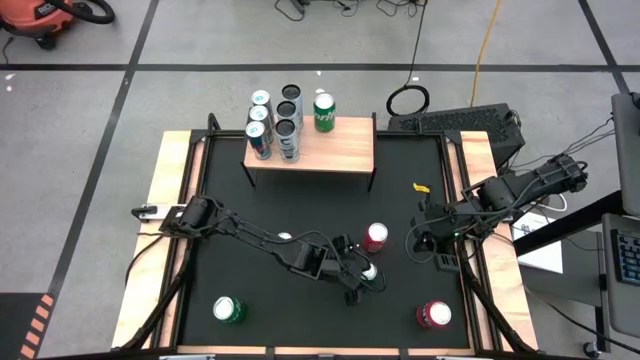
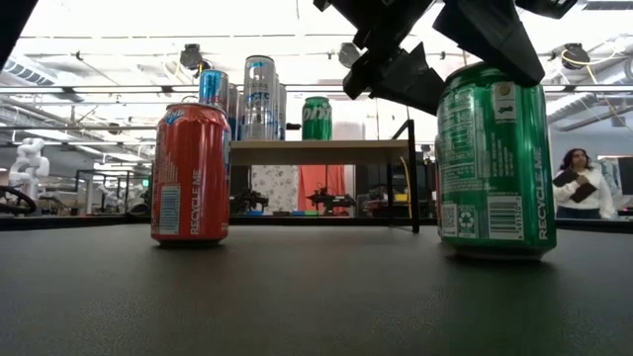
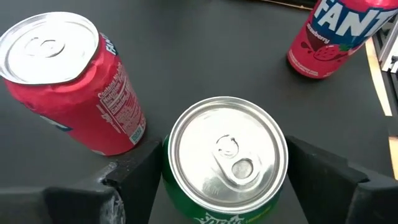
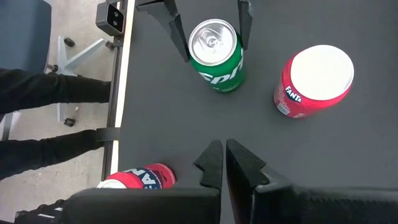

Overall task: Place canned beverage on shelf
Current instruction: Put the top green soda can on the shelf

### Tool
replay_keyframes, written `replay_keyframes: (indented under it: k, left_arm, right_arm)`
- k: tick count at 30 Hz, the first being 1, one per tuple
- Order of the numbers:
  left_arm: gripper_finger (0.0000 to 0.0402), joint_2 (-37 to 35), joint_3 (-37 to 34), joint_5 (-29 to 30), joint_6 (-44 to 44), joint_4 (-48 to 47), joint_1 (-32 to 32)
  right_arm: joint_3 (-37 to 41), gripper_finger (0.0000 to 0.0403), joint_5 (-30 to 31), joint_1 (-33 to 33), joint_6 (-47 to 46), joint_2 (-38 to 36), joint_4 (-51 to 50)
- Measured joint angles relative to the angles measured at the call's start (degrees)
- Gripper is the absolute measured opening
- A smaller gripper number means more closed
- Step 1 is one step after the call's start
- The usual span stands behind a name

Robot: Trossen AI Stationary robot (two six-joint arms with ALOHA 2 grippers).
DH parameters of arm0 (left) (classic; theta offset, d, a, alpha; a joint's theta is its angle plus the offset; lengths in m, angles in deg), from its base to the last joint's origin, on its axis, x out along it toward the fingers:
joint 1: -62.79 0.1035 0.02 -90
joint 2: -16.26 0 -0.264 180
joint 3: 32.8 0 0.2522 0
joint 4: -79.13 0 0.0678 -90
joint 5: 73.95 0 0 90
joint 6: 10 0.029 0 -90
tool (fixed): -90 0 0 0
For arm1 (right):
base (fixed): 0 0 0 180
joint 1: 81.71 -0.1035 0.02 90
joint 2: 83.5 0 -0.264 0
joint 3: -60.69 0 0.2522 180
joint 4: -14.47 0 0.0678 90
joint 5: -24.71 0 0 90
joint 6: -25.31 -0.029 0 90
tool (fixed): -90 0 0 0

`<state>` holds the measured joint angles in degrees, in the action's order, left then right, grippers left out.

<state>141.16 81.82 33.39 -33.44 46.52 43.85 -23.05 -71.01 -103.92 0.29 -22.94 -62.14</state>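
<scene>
A green can (image 1: pixel 370 273) stands upright on the black tabletop, near the middle right. My left gripper (image 3: pixel 225 168) has one finger on each side of it. The same can shows large in the low view (image 2: pixel 492 158) and in the right wrist view (image 4: pixel 216 55). The light-wood shelf (image 1: pixel 340 150) stands on its thin black legs at the table's far edge and carries several upright cans (image 1: pixel 285 120). My right gripper (image 4: pixel 222 160) hangs shut over the table's right side, holding nothing. My left gripper holds the green can by its upper wall just under the rim (image 3: pixel 163 163), pinched between its two fingers on opposite sides. The fingers (image 4: pixel 179 34) slant down from the table's left side. The can stands upright with its base on the table.
A red can (image 1: pixel 376 236) stands close to the green one, on its far side. Another red can (image 1: pixel 433 315) and a second green can (image 1: pixel 229 310) stand near the front edge. Wooden rails (image 1: pixel 170 200) run along the table's left and right sides.
</scene>
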Motion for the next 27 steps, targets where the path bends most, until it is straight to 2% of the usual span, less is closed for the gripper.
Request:
replay_keyframes:
  k: [6, 15, 21, 27]
  left_arm:
    - [0.0300, 0.0, 0.0, -1.1, 0.9, 0.0, 0.2]
    - [0.0360, -0.2, 0.0, -0.7, 1.9, -1.6, -0.4]
    - [0.0362, -0.2, 0.0, 2.7, 5.3, -2.9, -1.1]
    - [0.0363, 0.0, 0.0, 0.1, 5.8, -2.4, -0.5]
  right_arm:
    - [0.0, 0.0000, 0.0, 0.0, 0.0, 0.0, 0.0]
    - [0.0, 0.0000, 0.0, 0.0, 0.1, 0.0, 0.0]
    - [0.0, 0.0000, 0.2, 0.0, 0.8, 0.0, 0.0]
    - [0.0, 0.0000, 1.5, 0.0, 1.2, 0.0, 0.0]
